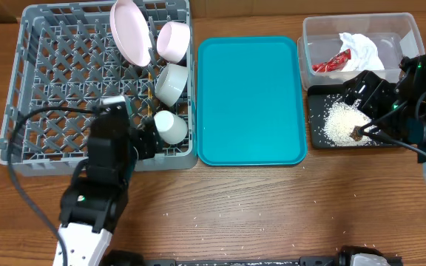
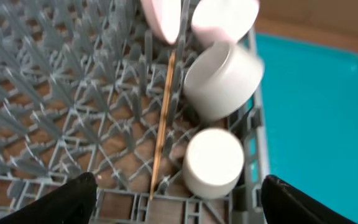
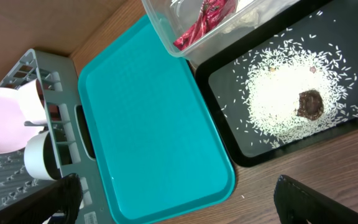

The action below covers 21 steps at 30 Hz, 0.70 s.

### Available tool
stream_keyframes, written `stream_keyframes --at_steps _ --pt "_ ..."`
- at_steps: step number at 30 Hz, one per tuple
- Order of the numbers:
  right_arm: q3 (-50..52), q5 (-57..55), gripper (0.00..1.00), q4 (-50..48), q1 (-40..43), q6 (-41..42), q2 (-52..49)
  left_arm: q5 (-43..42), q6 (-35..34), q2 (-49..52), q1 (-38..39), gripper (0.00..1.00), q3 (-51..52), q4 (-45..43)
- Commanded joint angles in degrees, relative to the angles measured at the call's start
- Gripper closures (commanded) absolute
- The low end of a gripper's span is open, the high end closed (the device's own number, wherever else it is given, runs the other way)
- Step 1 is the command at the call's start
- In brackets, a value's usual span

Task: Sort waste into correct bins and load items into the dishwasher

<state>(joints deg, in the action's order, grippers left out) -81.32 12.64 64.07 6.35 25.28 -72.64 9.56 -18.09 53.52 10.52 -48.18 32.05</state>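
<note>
Hovering wide open and empty, left gripper (image 2: 179,186) over the loaded rack (image 1: 21,74), right gripper (image 3: 179,186) above rice (image 3: 272,99) in the black tray (image 3: 225,93); sorting looks finished, leaving a heap of rice with a brown lump in the tray, needing a delicate pinch.

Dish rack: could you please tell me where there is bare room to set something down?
The rack's left and middle pegs are bare, between its left wall and the plate. Crowded at right: pink bowl, white bowl, cup, chopstick.

Black arms (image 1: 109,159), white bases (image 1: 80,247), black cables (image 1: 19,188)
</note>
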Motion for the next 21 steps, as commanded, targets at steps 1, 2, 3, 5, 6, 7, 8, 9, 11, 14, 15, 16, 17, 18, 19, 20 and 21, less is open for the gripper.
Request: stream_keyframes --at_steps 1,2,3,5,6,7,8,9,11,14,15,16,17,18,19,20,21 --pt "-0.39 -0.2 0.0 -0.31 0.15 0.0 0.24 0.98 -0.33 0.9 0.39 0.0 1.68 -1.16" --pt "-0.39 -0.2 0.0 -0.31 0.15 0.0 0.24 0.96 -0.35 1.42 0.39 0.0 1.68 -1.22" --pt "-0.39 -0.2 0.0 -0.31 0.15 0.02 0.24 0.96 -0.35 2.47 0.37 0.0 1.68 -1.25" --pt "-0.39 -0.2 0.0 -0.31 0.15 0.0 0.24 0.94 -0.35 4.26 0.37 0.0 1.68 -1.18" --pt "-0.39 -0.2 0.0 -0.31 0.15 0.02 0.24 0.87 -0.37 5.53 0.39 0.0 1.68 -1.01" --pt "-0.39 -0.2 0.0 -0.31 0.15 0.0 0.24 0.83 -0.37 6.1 0.39 0.0 1.68 -1.01" --pt "-0.39 -0.2 0.0 -0.31 0.15 0.0 0.24 0.87 -0.37 6.84 0.37 0.0 1.68 -1.03" --pt "-0.39 -0.2 0.0 -0.31 0.15 0.0 0.24 0.9 -0.35 7.98 0.37 0.0 1.68 -1.01" --pt "-0.39 -0.2 0.0 -0.31 0.15 0.0 0.24 0.9 -0.35 9.88 0.39 0.0 1.68 -1.22" --pt "-0.39 -0.2 0.0 -0.31 0.15 0.02 0.24 0.94 -0.35 12.98 0.37 0.0 1.68 -2.34" --pt "-0.39 -0.2 0.0 -0.31 0.15 0.02 0.24 0.96 -0.35 13.75 0.37 0.0 1.68 -2.36" --pt "-0.39 -0.2 0.0 -0.31 0.15 0.0 0.24 0.96 -0.33 15.1 0.37 0.0 1.68 -2.69" --pt "-0.39 -0.2 0.0 -0.31 0.15 0.0 0.24 0.96 -0.33 15.78 0.37 0.0 1.68 -2.78" --pt "-0.39 -0.2 0.0 -0.31 0.15 0.0 0.24 0.96 -0.33 16.44 0.37 0.0 1.68 -3.06" --pt "-0.39 -0.2 0.0 -0.31 0.15 0.02 0.24 0.96 -0.33 17.0 0.37 0.0 1.68 -3.78" --pt "-0.39 -0.2 0.0 -0.31 0.15 0.02 0.24 0.96 -0.33 17.11 0.37 0.0 1.68 -4.07" --pt "-0.39 -0.2 0.0 -0.31 0.15 0.02 0.24 0.96 -0.31 17.14 0.37 0.0 1.68 -4.35"
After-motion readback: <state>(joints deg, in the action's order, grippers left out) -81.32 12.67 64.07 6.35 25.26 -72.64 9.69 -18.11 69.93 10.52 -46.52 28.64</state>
